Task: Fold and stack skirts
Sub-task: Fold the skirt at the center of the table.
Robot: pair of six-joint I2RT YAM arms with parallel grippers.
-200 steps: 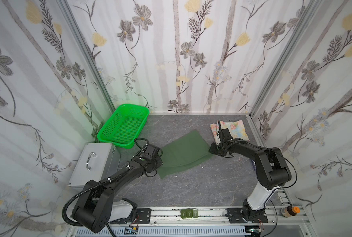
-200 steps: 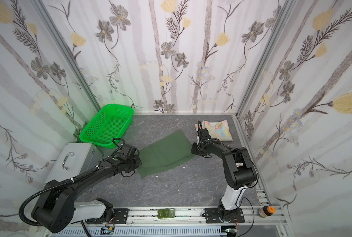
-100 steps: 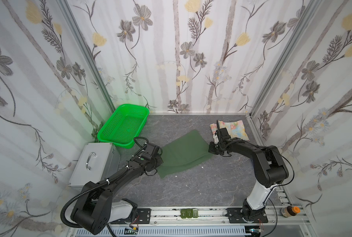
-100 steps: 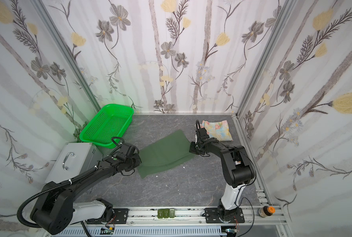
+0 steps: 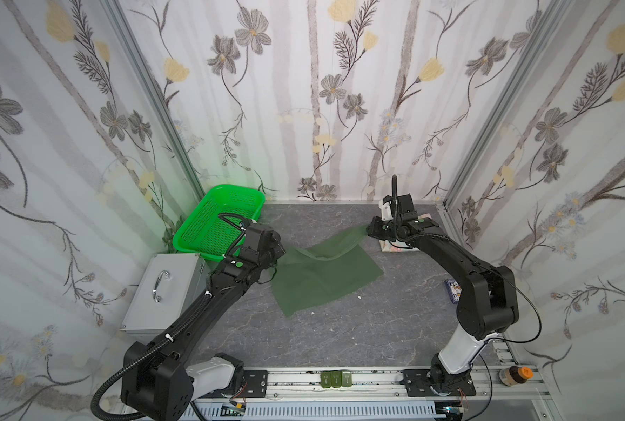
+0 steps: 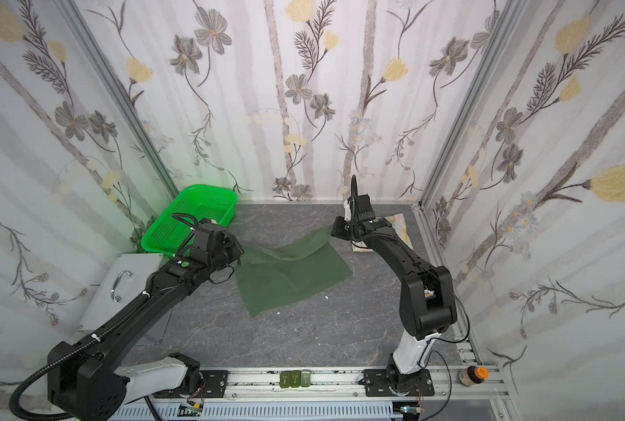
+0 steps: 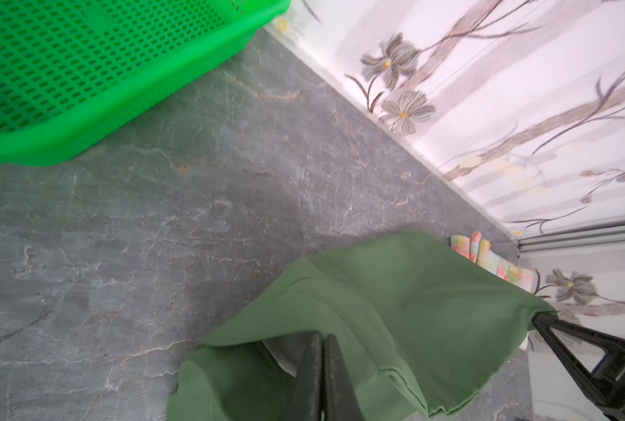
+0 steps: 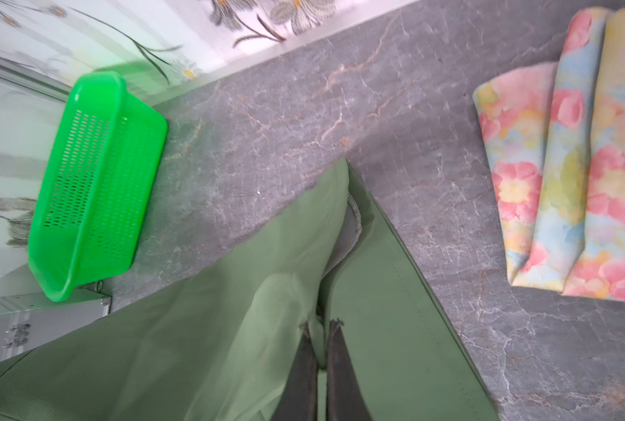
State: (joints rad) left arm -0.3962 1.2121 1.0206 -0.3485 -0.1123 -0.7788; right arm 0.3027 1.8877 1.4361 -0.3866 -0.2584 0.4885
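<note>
1. Since a second ago: right pincer closed on dark green skirt, corner raised.
2. Corner beside basket: left pincer clamped on it.
3. Held edge runs from basket toward floral skirt; free hem lies on worktop.

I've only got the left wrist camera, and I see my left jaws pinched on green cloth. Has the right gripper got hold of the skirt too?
Observer: Yes. In the right wrist view the right gripper is shut on a fold of the dark green skirt.
Operator: How much of it is off the table?
Observer: Only the far edge, strung between the right gripper and the left gripper. In both top views the near part lies flat on the table.
Operator: And the floral skirt?
Observer: The floral skirt lies folded in layers on the table, with bare table between it and the green one.
</note>
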